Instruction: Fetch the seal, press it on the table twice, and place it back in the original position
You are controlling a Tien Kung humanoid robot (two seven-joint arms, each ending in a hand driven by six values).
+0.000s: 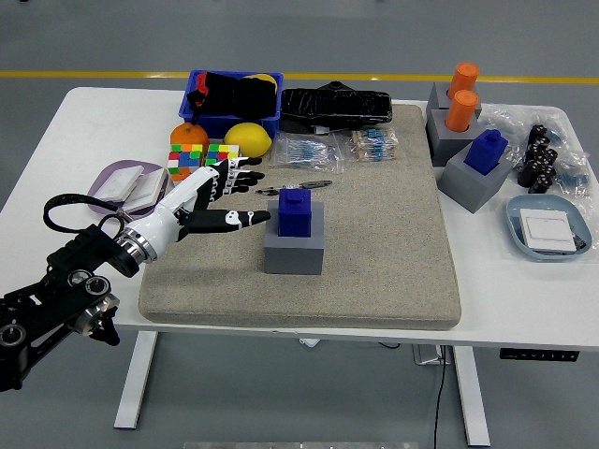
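Seal (298, 211), blue, upright on grey block (294, 249), mid-mat (393, 262). Left hand (208, 199) just left of it, fingers spread, holding nothing; thumb tip near block's top, not touching seal.

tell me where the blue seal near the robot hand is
In the head view, the blue seal sits on a grey block on the mat, just right of the left robot hand.

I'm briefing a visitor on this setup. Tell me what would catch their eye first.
The left robot hand, fingers spread, reaches toward the blue seal standing on a grey block mid-mat, not yet touching it. Behind the hand sit bright Rubik's cubes, an orange and a lemon. At the far right, two orange seals stand in grey holders.
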